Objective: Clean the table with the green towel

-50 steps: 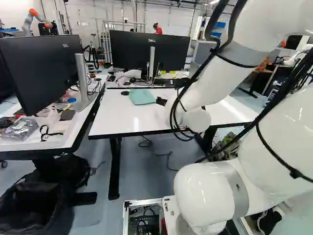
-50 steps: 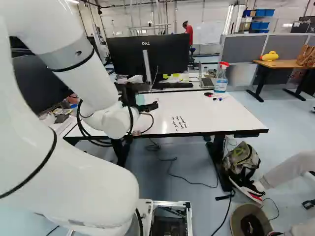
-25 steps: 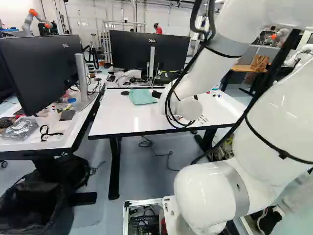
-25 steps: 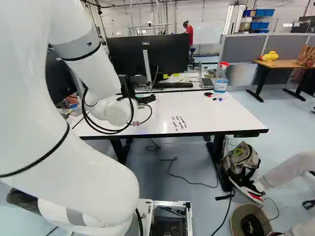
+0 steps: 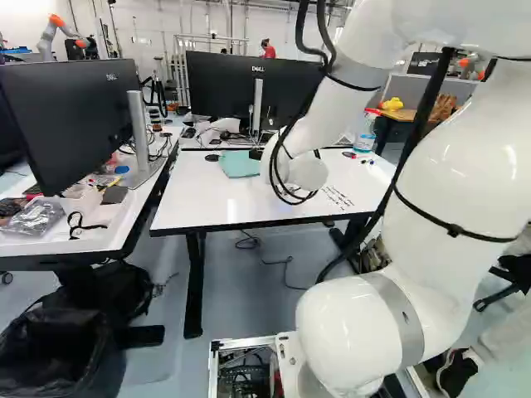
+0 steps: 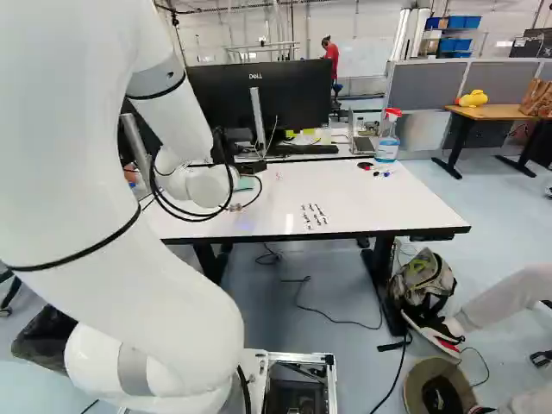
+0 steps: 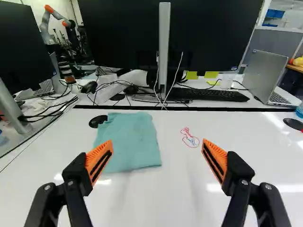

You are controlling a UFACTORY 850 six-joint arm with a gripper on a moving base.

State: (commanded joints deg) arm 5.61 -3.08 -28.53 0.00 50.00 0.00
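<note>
In the right base view my gripper (image 6: 251,166) is partly hidden behind the arm's wrist, above the far left of the white table (image 6: 362,194). The wrist view shows the gripper (image 7: 157,158) open, its orange pads wide apart with nothing held. Flat on the tabletop lies the green towel (image 7: 130,142), ahead of the fingers and nearer to one of them; it also shows beside the wrist in the left base view (image 5: 239,163). A small red and blue drawing (image 7: 190,137) is beside the towel. Rows of dark writing (image 6: 314,216) mark the table's nearer part.
A black mouse (image 7: 97,121) touches the towel's far corner. Monitors (image 5: 253,87), a keyboard (image 7: 208,94) and cables stand beyond the table's far edge. A spray bottle (image 6: 387,138) and markers (image 6: 384,173) are at the far right. Another robot (image 5: 58,31) stands far back.
My arm has swung leftward in the left base view, uncovering the writing and the spray bottle there. In the right base view the gripper has moved toward the table's far edge. The base and towel have not moved.
</note>
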